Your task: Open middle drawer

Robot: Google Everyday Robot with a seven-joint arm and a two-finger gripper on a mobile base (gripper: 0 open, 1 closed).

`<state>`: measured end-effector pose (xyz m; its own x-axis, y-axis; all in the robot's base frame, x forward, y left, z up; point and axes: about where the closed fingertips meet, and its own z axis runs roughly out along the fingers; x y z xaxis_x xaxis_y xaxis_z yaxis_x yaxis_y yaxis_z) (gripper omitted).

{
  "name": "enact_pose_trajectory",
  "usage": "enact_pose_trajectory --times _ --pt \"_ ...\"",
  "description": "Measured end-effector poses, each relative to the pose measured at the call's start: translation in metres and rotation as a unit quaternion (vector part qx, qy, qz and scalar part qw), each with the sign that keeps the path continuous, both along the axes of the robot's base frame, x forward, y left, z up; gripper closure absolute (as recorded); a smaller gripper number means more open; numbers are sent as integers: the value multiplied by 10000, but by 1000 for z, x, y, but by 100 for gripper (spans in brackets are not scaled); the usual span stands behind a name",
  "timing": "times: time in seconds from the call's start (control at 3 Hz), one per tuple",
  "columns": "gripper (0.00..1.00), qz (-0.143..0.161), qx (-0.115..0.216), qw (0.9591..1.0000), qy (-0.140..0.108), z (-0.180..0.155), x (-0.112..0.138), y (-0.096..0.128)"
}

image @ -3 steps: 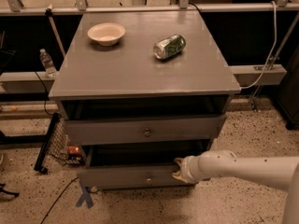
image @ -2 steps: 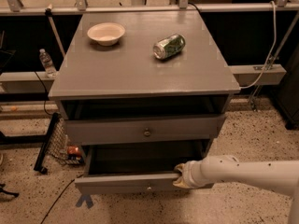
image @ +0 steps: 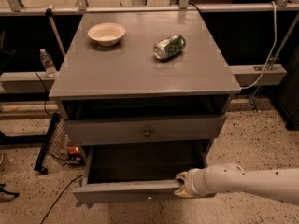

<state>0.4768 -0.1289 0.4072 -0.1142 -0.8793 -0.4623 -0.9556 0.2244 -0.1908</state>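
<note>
Down at the right end of the grey-painted wooden middle drawer (image: 126,190), low on the cabinet front, my gripper (image: 181,189) sits against the top edge of the drawer's flat face, with my white arm (image: 243,183) reaching in from the right. Whether my grip is closed on that edge or only hooked behind it I cannot tell. A second ago this drawer was out just a little, its front close under the cabinet and its small knob facing the camera. Now it has slid well forward towards me, the dark, bare-looking inside lies open to view, and the front is seen at a slant from above. I judge the opening mostly done; a bit more straight pull may finish it. Because I hold at one end and not at the centre, the drawer could skew on its runners, so I would keep the pull square. Just above, the shorter grey drawer front with the round metal knob (image: 147,132) has not moved, and on the flat grey cabinet top (image: 140,73) the cream round bowl (image: 106,33) and the green metal can lying on its side (image: 170,46) are where they were.
</note>
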Motion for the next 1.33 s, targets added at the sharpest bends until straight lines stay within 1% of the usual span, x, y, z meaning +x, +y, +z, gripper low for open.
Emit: enact_pose_trajectory --times 0.33,0.67,1.0,1.33 --pt "100 -13 27 10000 25 0 -6 -1" --pt "100 -43 36 9999 94 -4 -26 -2" --pt "100 -63 34 9999 129 -4 -36 -3" --pt "100 -63 34 9999 129 -3 -36 -3"
